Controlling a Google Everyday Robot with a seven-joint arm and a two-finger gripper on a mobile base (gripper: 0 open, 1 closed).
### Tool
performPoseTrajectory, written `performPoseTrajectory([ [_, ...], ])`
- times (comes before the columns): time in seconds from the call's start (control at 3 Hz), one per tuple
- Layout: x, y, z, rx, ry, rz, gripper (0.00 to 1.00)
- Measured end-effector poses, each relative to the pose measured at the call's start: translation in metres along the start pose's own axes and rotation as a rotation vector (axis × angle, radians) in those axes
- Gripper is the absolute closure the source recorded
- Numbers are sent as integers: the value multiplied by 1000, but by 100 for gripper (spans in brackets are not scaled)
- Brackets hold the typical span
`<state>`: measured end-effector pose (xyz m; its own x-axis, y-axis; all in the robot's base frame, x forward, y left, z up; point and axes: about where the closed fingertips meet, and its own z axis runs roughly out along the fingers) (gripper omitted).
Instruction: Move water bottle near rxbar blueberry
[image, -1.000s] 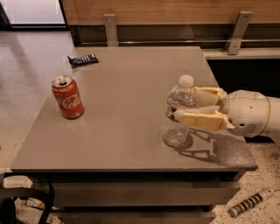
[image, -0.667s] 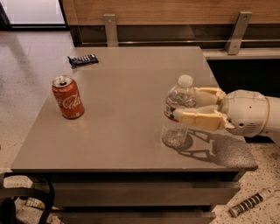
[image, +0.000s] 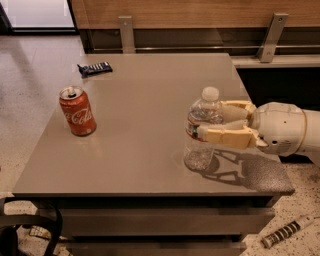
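Observation:
The water bottle (image: 202, 131), clear with a white cap and a red-white-blue band, stands upright near the right front of the grey table (image: 150, 125). My gripper (image: 207, 122) comes in from the right, its tan fingers (image: 227, 136) closed around the bottle's middle at the label band. The bottle's base is at the table surface; I cannot tell whether it is lifted. The rxbar blueberry (image: 94, 68), a flat dark navy bar, lies at the table's far left corner, well away from the bottle.
A red soda can (image: 77, 111) stands upright on the left side of the table. A wooden wall with metal brackets (image: 126, 30) runs behind the table. A striped cylindrical object (image: 287, 231) lies on the floor at the lower right.
The gripper and bottle have shifted very slightly left. The can and the bar have not moved.

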<state>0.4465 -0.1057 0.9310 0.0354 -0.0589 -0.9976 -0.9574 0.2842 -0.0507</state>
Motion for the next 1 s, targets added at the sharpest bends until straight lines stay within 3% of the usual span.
performPoseTrajectory([
  [0.33, -20, -45, -14, 44, 31, 28, 100],
  [1.0, -75, -143, -29, 240, 14, 72, 100],
])
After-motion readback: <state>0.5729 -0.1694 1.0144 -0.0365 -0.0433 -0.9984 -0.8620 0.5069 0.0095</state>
